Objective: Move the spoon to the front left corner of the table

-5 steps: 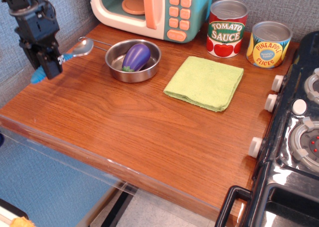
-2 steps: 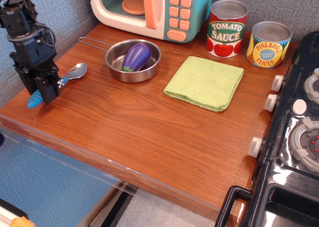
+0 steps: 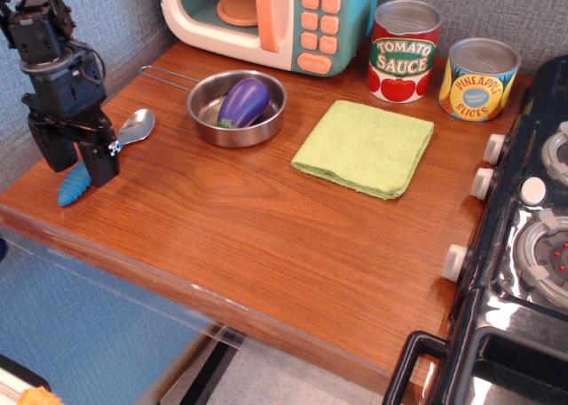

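While the arm hangs at the left edge, the entries below take the pan as landmark.

Table (image 3: 266, 245): brown wood-grain top; rounded front edge runs diagonally from lower left toward lower right. Left edge lies well left of the pan, against a grey textured wall.

Open room: the broad stretch of wood in front of the pan (image 3: 237, 108) and the green cloth (image 3: 365, 146) is bare right down to the front edge. Behind the pan the toy microwave (image 3: 271, 19) closes off the back.

Right side: cloth lies just right of the pan; tomato sauce can (image 3: 404, 50) and pineapple can (image 3: 479, 78) stand behind the cloth; black toy stove (image 3: 524, 245) bounds the table far right.

Pan contents: purple eggplant (image 3: 243, 100) lying in it; thin wire handle runs back-left from the rim.

Spoon (image 3: 105, 154): lies on the table left of the pan, close to the front left corner. Long axis diagonal: silver bowl points back-right toward the pan, blue ribbed handle points front-left toward the table's edge. Mid-handle hidden behind the fingers.

Gripper (image 3: 78, 158): black, pointing down, straddling the spoon's handle. Fingers (image 3: 102, 161) spread apart, one on each side of the handle; no pinch visible.
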### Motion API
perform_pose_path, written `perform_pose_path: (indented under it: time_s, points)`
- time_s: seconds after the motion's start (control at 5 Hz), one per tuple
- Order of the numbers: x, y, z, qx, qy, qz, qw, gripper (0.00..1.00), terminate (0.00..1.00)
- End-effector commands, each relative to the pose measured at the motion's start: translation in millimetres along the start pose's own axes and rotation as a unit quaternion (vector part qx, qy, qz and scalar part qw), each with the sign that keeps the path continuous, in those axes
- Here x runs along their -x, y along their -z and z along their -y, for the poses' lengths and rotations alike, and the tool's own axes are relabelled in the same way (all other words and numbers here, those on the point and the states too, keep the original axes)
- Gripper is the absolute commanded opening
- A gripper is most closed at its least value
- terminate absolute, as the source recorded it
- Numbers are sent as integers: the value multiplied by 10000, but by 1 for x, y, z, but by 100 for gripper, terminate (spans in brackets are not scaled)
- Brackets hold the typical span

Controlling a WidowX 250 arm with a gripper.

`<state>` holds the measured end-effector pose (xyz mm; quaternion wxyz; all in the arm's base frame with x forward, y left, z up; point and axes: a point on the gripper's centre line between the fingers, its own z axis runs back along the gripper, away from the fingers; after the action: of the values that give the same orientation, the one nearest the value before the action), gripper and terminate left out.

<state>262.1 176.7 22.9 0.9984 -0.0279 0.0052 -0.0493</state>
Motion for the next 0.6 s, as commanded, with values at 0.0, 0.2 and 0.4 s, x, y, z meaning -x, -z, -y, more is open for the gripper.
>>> perform_pose_path:
  time_s: [0.0, 0.2, 0.4]
  points:
    - [-8, -65, 21, 9, 173, 914, 9957, 100, 0]
    - [-13, -70, 29, -80, 151, 920, 9956, 100, 0]
    - [-21, -72, 35, -186, 86, 846, 9962, 100, 0]
